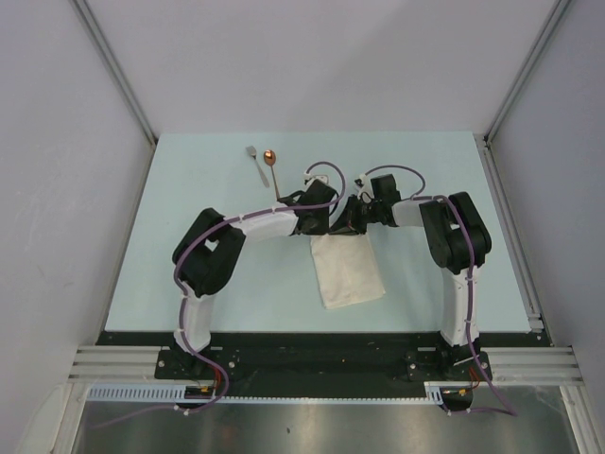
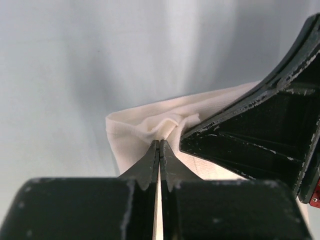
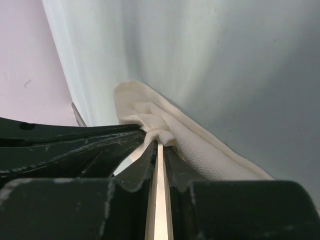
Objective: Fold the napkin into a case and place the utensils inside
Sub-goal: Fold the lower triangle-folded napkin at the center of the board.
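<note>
The cream napkin (image 1: 347, 270) lies folded near the table's middle, its far edge under both grippers. My left gripper (image 1: 333, 227) is shut on a bunched fold of the napkin (image 2: 150, 127). My right gripper (image 1: 352, 225) is shut on the same far edge (image 3: 150, 120), close beside the left one. The other gripper's black fingers (image 2: 260, 135) fill the right of the left wrist view. The silver fork (image 1: 255, 163) and the copper-bowled spoon (image 1: 272, 166) lie side by side at the far left of the napkin, apart from both grippers.
The pale blue table (image 1: 198, 171) ends at a black rail (image 1: 321, 338) near the arm bases. Grey walls (image 1: 312, 57) close in the back and sides. Both forearms reach across above the napkin's far edge.
</note>
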Robot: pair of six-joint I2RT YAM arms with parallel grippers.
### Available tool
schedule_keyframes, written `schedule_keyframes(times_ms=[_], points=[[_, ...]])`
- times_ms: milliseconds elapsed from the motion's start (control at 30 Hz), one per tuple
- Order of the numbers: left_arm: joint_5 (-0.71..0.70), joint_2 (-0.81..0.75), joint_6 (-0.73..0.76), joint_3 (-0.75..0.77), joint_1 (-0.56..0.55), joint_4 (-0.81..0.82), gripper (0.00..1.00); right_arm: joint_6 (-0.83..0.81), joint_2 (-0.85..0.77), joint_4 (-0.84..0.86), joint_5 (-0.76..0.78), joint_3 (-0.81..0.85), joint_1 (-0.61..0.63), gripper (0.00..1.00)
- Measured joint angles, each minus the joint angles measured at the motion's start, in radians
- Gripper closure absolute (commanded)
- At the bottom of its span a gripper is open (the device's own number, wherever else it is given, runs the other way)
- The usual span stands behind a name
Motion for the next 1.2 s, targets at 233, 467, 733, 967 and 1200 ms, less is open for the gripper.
schedule_keyframes(times_ms=[233, 467, 733, 967, 1200], points=[[-0.031, -0.017, 0.019, 0.006, 0.003, -0.019, 0.75, -0.016, -0.003, -0.02, 0.01, 0.006, 0.004, 0.87], [-0.019, -0.091, 0.026, -0.027, 0.005, -0.02, 0.55, -0.052, -0.026, -0.099, 0.053, 0.031, 0.018, 0.85], [-0.003, -0.315, 0.019, -0.162, 0.006, 0.005, 0.68, -0.118, -0.116, -0.234, 0.122, 0.037, 0.04, 0.7], [0.169, -0.352, -0.039, -0.322, 0.004, 0.117, 0.81, -0.161, -0.361, -0.277, 0.173, -0.119, 0.102, 0.62], [0.26, -0.323, -0.069, -0.4, -0.019, 0.17, 0.72, -0.139, -0.596, -0.263, 0.172, -0.476, 0.145, 0.43]])
